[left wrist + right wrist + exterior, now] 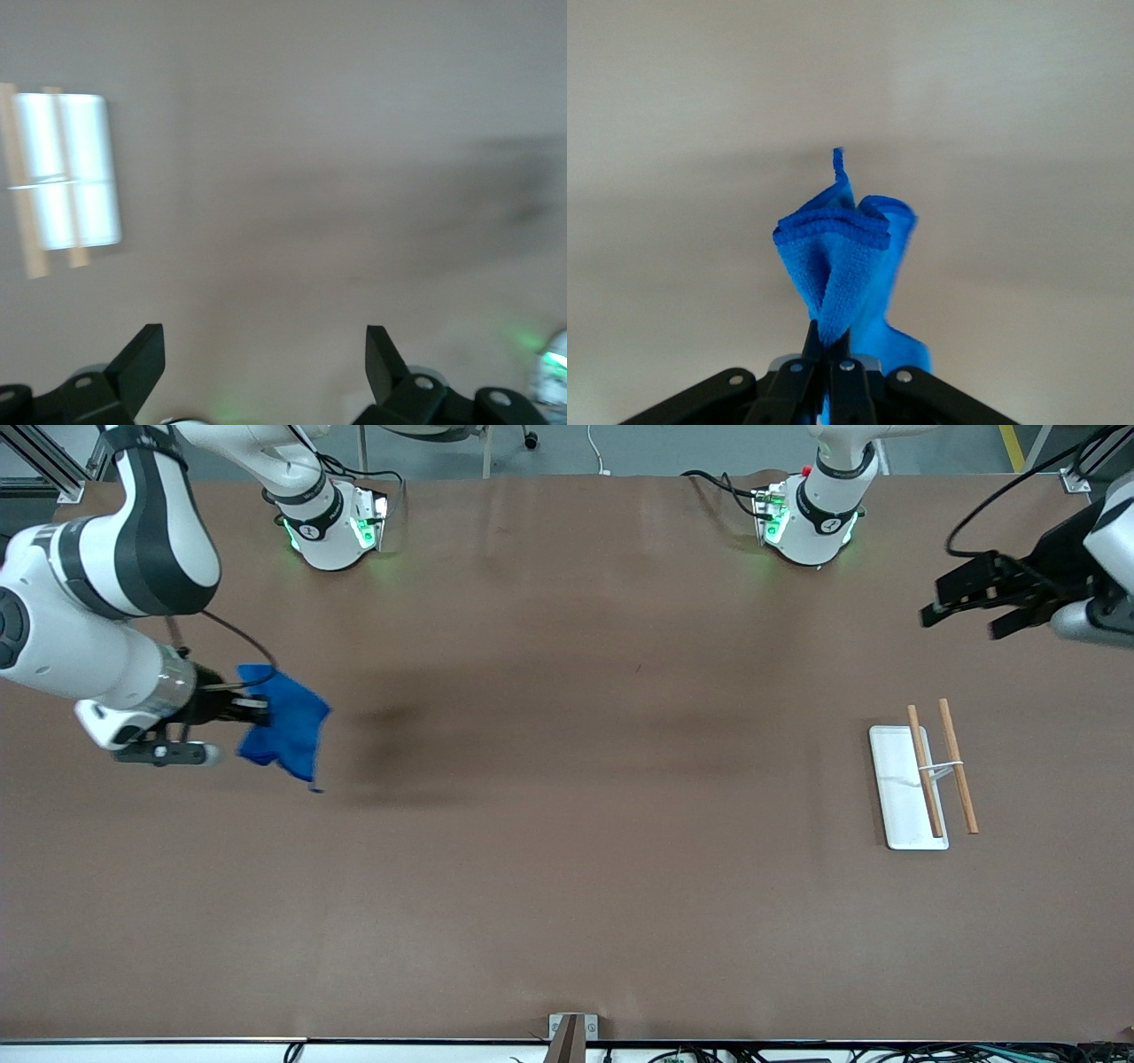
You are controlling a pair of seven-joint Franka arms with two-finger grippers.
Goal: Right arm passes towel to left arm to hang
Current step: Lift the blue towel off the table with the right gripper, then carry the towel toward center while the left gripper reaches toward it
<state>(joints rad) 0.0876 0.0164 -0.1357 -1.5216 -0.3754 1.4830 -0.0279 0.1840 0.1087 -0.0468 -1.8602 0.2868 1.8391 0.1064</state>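
- The towel [288,726] is pinched at one edge by the right gripper [252,710], whose fingers are clamped together on the cloth; it hangs bunched in the air over the table [567,868] toward the right arm's end.
- The left gripper [961,607] is held over the left arm's end of the table, fingers spread wide (nothing between them).
- A white rack [899,788] with two wooden rods [959,778] lies on the table near it.
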